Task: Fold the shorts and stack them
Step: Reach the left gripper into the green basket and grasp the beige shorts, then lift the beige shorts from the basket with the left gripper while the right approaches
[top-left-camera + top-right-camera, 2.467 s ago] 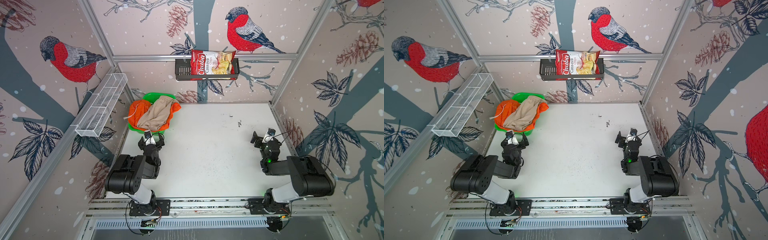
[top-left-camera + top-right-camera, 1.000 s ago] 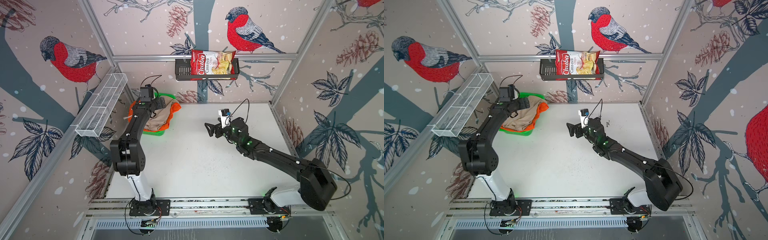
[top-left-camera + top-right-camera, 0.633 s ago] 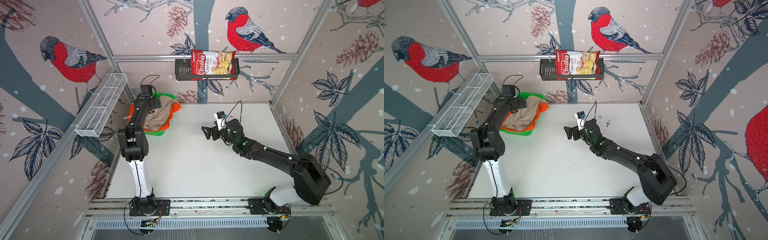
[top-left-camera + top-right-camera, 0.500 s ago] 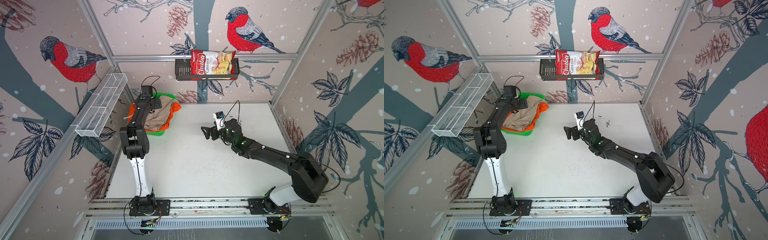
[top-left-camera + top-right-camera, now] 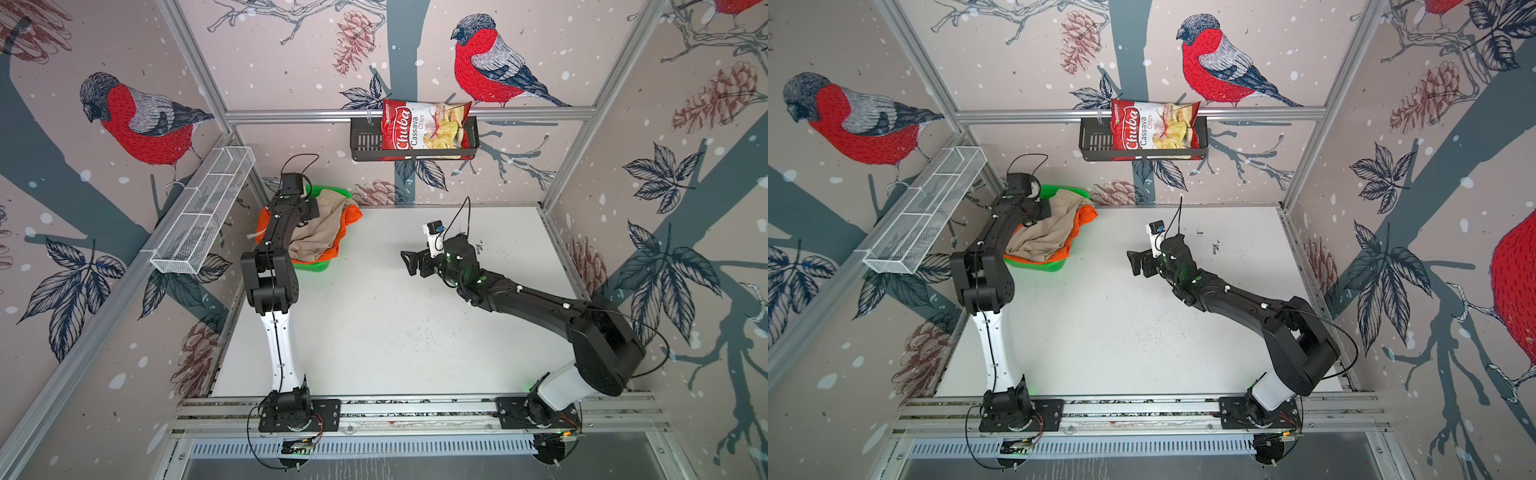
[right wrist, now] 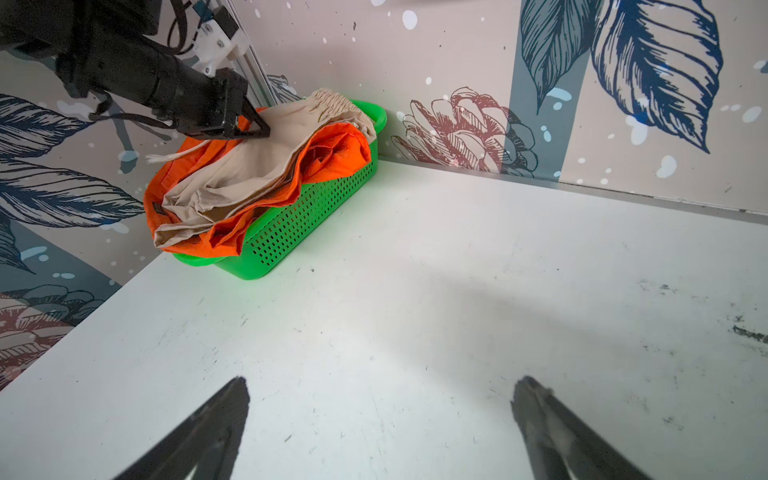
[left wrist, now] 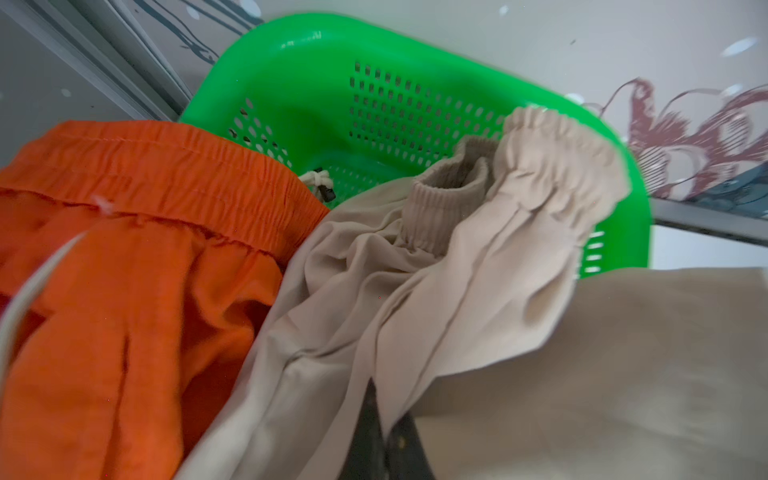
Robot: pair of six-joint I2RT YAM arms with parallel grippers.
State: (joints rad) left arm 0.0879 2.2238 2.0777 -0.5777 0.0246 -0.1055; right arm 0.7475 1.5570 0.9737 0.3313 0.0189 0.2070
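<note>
The beige shorts (image 5: 320, 235) lie crumpled on top of the orange shorts (image 5: 352, 217) in a green mesh basket (image 5: 316, 266) at the table's back left corner. My left gripper (image 5: 308, 210) reaches into the basket and is shut on a fold of the beige shorts (image 7: 436, 266); in the left wrist view the cloth is pinched between the dark fingertips of the left gripper (image 7: 384, 409). The orange shorts (image 7: 137, 266) show their elastic waist and a white drawstring. My right gripper (image 5: 409, 262) hovers open over the table's middle, facing the basket (image 6: 291, 224), with nothing between its fingers (image 6: 232, 399).
A black wall basket (image 5: 365, 143) on the back wall holds a chips bag (image 5: 424, 129). A white wire shelf (image 5: 203, 212) juts from the left wall beside the green basket. The white table (image 5: 395, 332) ends at the metal rails in front.
My left gripper has closed on the beige shorts in the basket; a second ago it stood open there. The right gripper has crept a little leftward and stays open.
</note>
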